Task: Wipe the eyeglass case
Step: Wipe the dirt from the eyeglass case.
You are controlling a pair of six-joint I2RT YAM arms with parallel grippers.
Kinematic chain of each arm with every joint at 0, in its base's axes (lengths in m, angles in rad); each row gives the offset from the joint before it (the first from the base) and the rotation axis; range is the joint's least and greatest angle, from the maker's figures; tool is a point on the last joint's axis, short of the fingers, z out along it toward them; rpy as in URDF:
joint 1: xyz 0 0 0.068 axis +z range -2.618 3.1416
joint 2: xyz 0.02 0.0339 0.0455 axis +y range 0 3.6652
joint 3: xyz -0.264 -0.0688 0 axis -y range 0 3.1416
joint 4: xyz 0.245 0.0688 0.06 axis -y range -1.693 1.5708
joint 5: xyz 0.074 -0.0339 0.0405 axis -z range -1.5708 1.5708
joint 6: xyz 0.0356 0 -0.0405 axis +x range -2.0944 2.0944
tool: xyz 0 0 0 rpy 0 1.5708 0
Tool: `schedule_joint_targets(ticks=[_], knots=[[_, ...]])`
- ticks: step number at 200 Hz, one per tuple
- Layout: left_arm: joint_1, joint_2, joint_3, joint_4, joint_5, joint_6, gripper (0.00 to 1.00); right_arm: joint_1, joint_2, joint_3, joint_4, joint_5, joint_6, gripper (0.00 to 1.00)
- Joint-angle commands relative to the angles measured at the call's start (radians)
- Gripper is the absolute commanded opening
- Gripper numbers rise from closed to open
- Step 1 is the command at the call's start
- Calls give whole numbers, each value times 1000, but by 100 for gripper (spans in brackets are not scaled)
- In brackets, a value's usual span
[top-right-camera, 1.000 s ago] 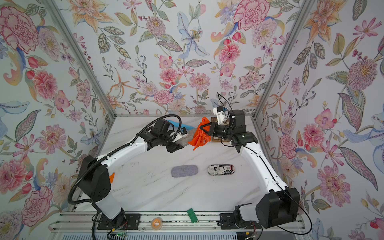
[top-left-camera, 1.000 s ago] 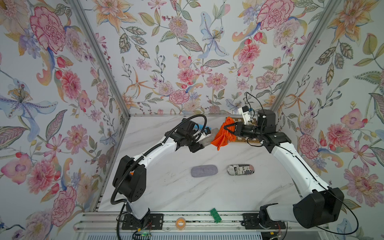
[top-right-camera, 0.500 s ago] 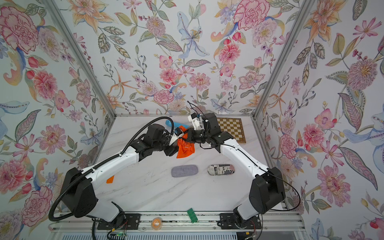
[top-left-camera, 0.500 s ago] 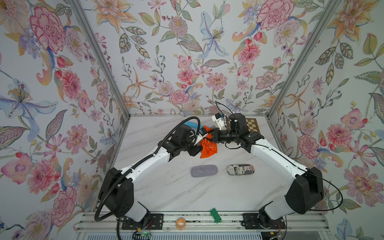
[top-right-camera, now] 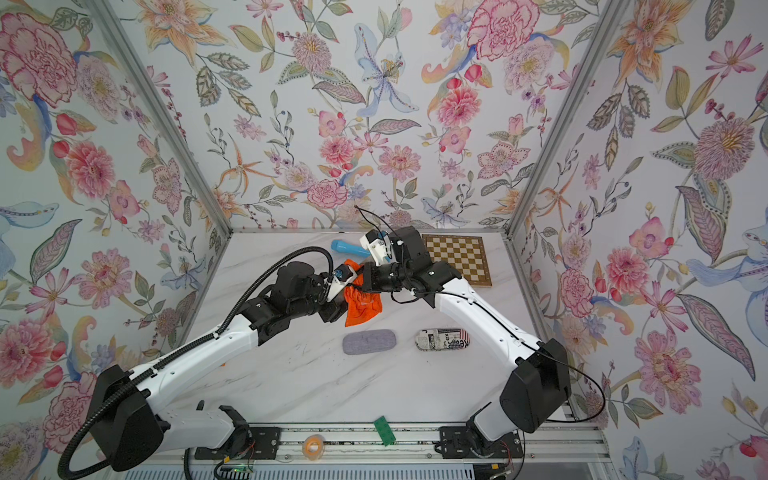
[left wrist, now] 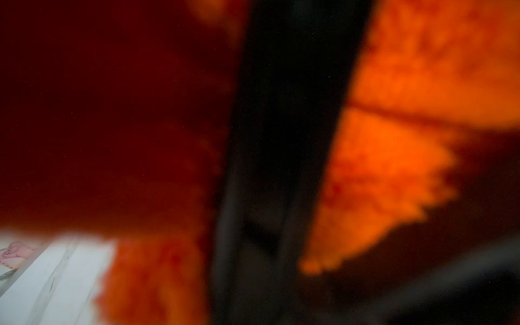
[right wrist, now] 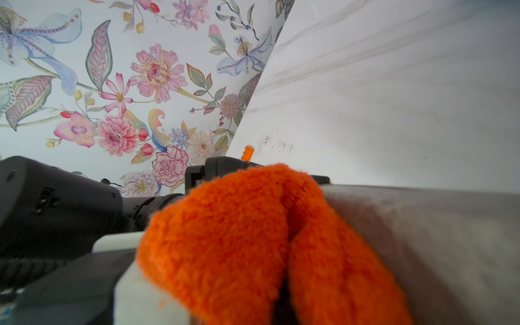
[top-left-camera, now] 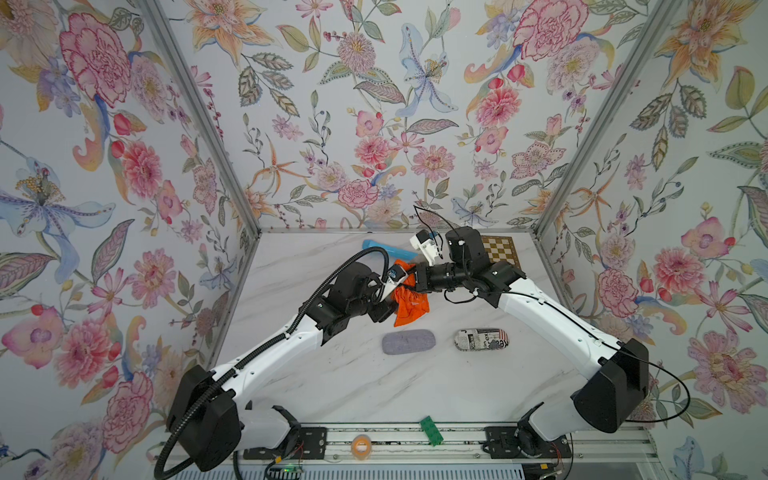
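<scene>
An orange cloth (top-left-camera: pixel 409 305) hangs above the middle of the table's back half, and my right gripper (top-left-camera: pixel 409 278) is shut on its top edge. The bunched cloth (right wrist: pixel 253 239) fills the space ahead of the right wrist camera. My left gripper (top-left-camera: pixel 388 309) holds a grey case against the cloth. In the left wrist view the cloth (left wrist: pixel 394 140) covers the lens, so its jaws are hidden. Two more eyeglass cases lie on the table in front of the cloth: a grey felt case (top-left-camera: pixel 408 341) and a newspaper-print case (top-left-camera: pixel 482 339). Neither gripper touches either of these two.
A chessboard (top-left-camera: pixel 500 249) lies at the back right and a blue tool (top-left-camera: pixel 382 247) at the back wall. A green brick (top-left-camera: pixel 431 430) and an orange tape roll (top-left-camera: pixel 360 445) sit on the front rail. A small orange brick (right wrist: pixel 248 153) lies by the left wall.
My right arm has carried the cloth leftward from over the chessboard toward the middle. My left gripper has risen a little.
</scene>
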Motion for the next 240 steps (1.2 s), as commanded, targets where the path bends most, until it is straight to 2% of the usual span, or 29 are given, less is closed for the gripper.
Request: schedule_joint_targets(ticks=[1,25,49,61,80,89,105,121,143,155,172,195,206,223,240], knots=[[-58,-77,2,112,48,67,46,-102,21,73,-196,88,-93,0],[-84,-81,4,93,71,102,46,-109,21,101,-232,69,-100,0],[-97,-88,-11,93,69,106,45,-9,-3,-3,-94,46,-12,0],[-97,-97,-19,97,59,98,45,5,-37,-64,-49,73,11,0],[-97,-107,-18,86,51,103,46,-58,-92,-87,-121,110,-38,0],[-98,-111,-16,81,50,105,46,-127,-115,-88,-150,95,-56,0],[-99,-114,-9,79,57,105,46,-151,-138,-95,-163,77,-65,0],[-98,-111,-1,81,65,94,46,-90,-141,-136,-76,71,-8,0],[-102,-102,2,89,59,84,46,37,-119,-216,171,39,133,0],[-100,-100,0,92,50,83,46,59,-106,-216,189,33,142,0],[-100,-104,-2,91,40,85,46,31,-121,-207,75,78,62,0],[-101,-113,-7,88,49,84,46,-108,-174,-214,-48,66,-8,0],[-104,-111,-1,82,56,83,46,-138,-199,-206,-72,70,-27,0],[-109,-105,8,81,57,81,46,-115,-195,-214,-14,77,10,0],[-109,-97,5,91,62,77,46,-35,-135,-227,115,43,82,0]])
